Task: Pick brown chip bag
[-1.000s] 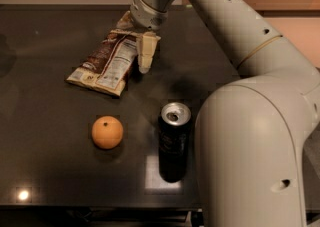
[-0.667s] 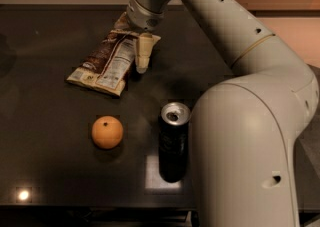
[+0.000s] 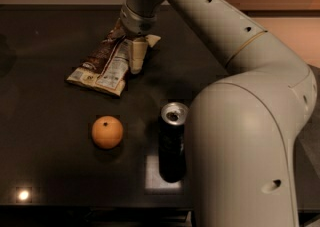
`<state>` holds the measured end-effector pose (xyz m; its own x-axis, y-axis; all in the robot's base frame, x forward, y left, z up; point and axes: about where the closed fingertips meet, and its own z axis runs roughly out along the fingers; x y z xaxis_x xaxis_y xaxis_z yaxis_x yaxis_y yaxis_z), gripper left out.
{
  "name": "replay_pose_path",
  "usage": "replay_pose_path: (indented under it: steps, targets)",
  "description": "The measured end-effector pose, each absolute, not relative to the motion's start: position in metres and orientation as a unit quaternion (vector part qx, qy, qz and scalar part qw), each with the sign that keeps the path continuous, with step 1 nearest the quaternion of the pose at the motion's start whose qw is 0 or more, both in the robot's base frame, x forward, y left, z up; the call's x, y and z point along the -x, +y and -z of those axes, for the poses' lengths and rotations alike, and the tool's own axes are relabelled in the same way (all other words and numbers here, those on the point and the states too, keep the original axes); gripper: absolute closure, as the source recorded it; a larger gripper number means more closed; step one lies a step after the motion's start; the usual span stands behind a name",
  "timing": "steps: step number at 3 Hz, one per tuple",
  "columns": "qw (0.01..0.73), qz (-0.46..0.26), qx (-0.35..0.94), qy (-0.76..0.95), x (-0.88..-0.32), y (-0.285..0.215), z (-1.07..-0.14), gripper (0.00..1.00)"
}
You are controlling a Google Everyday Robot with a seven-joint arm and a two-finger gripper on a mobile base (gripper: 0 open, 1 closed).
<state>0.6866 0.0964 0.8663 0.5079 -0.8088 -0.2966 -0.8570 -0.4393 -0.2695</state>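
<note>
Fingers [image 3: 137,53] of my gripper [image 3: 135,66] are pointing down over the upper right end of the brown chip bag [image 3: 102,66]. One cream finger is showing plainly against the bag's right edge, and I cannot tell whether the pair is standing apart or closing on the bag.

My pale arm [image 3: 240,121] is filling the right side of the view, curving up from a wide rounded base and reaching across to the gripper near the top centre.

Everything is sitting on a dark, glossy table [image 3: 40,171].

The brown chip bag is lying flat and stretching down and to the left of my fingers. It is dark brown with cream edges, and its white label panel is facing up.

Below my fingers and a little to the right, a black can [image 3: 172,143] is standing upright with its silver top showing, close beside my arm's base.

Below my fingers and slightly left, an orange [image 3: 107,132] is resting alone, near the can but apart from it.
</note>
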Motion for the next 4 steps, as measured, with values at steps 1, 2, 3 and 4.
replay_pose_path:
  steps: [1, 2, 3, 4]
  targets:
    - [0.184, -0.042, 0.852, 0.488, -0.687, 0.097, -0.862, 0.41]
    - [0.178, -0.028, 0.855, 0.487, -0.688, 0.095, -0.861, 0.64]
    - [0.180, -0.020, 0.853, 0.490, -0.688, 0.089, -0.868, 0.88]
    - [0.188, -0.017, 0.848, 0.495, -0.687, 0.082, -0.880, 1.00]
